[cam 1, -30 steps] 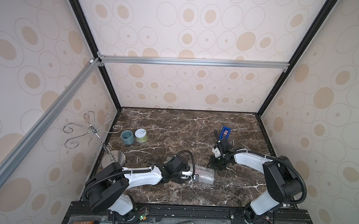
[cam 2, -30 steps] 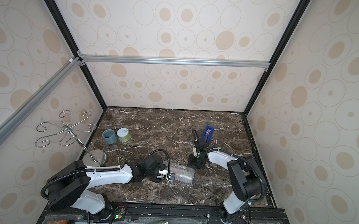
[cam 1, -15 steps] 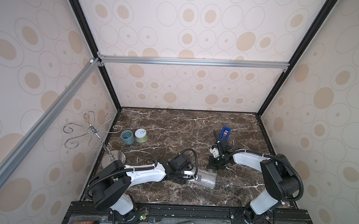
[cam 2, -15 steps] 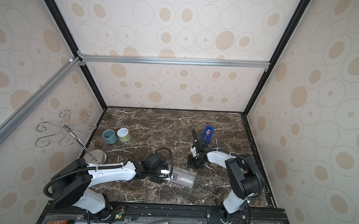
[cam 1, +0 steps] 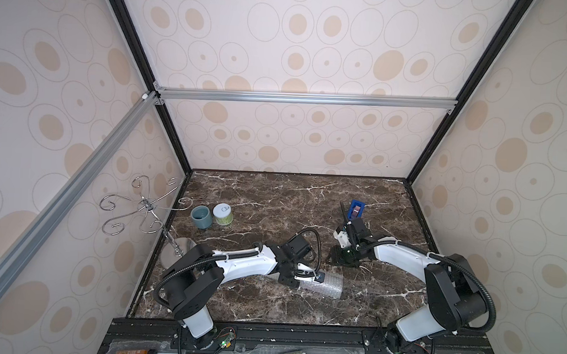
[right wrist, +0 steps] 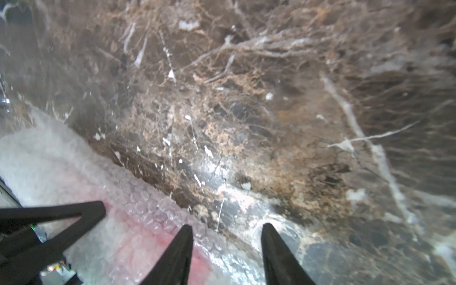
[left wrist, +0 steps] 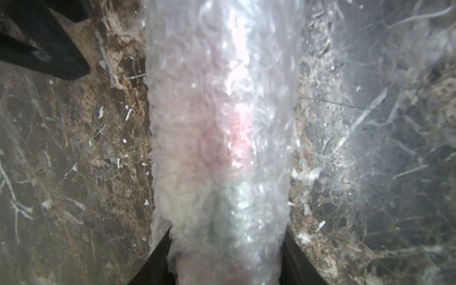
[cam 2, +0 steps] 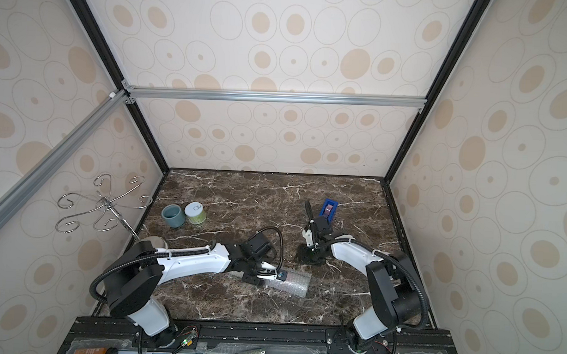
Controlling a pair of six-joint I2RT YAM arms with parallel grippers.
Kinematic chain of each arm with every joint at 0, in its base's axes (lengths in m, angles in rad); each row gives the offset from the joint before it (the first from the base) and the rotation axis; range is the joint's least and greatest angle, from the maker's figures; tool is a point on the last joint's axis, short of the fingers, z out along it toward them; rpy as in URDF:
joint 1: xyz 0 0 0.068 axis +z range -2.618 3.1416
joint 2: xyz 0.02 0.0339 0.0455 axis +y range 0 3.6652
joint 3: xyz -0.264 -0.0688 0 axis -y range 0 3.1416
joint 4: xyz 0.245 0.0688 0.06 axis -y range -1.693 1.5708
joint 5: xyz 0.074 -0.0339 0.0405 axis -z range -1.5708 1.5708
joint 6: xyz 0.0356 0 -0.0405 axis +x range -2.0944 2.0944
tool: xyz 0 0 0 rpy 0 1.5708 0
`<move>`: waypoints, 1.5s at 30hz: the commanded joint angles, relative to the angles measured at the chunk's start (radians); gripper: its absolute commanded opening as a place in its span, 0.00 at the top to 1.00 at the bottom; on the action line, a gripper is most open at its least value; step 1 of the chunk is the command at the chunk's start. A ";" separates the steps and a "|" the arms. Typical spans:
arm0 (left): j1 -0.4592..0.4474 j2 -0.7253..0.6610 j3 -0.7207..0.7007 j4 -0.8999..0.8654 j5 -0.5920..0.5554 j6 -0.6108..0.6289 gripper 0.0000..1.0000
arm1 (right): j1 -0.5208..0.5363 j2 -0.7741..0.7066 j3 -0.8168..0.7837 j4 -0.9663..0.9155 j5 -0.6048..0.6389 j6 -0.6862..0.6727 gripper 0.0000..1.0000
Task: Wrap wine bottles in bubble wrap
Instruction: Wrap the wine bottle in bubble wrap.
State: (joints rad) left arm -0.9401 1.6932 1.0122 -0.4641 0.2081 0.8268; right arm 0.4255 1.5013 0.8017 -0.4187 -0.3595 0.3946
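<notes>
Right gripper (right wrist: 226,227) is popping open at lower centre, just off the bubble wrap (cam 1: 331,285) that left gripper (cam 1: 307,279) is clamping round the wine bottle (left wrist: 229,138), so the roll's probably needing sealing next.

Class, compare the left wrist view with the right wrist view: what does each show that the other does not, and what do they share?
Left wrist only: the left gripper closed on both sides of the rolled bubble wrap. Right wrist only: the right gripper with jaws apart, the table showing between them. Shared: the wine bottle showing pink through the wrap, on dark marble.
</notes>
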 commanded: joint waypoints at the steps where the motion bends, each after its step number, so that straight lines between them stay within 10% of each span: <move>1: -0.006 0.131 0.009 -0.206 0.158 0.000 1.00 | 0.006 -0.140 -0.058 0.007 0.001 -0.049 0.48; 17: 0.098 0.283 0.154 -0.364 0.289 -0.036 1.00 | 0.152 -0.753 -0.041 -0.226 0.135 -0.648 0.45; 30: 0.134 0.382 0.240 -0.451 0.345 -0.079 1.00 | 0.621 -0.523 -0.081 -0.204 0.505 -0.809 0.41; 45: 0.139 0.423 0.264 -0.493 0.387 -0.091 1.00 | 0.665 -0.207 -0.071 0.074 0.686 -1.010 0.32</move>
State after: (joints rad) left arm -0.7673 1.9915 1.3510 -0.8490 0.6014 0.7506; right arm 1.0874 1.2678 0.7254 -0.4400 0.2710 -0.5381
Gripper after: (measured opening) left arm 0.533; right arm 0.680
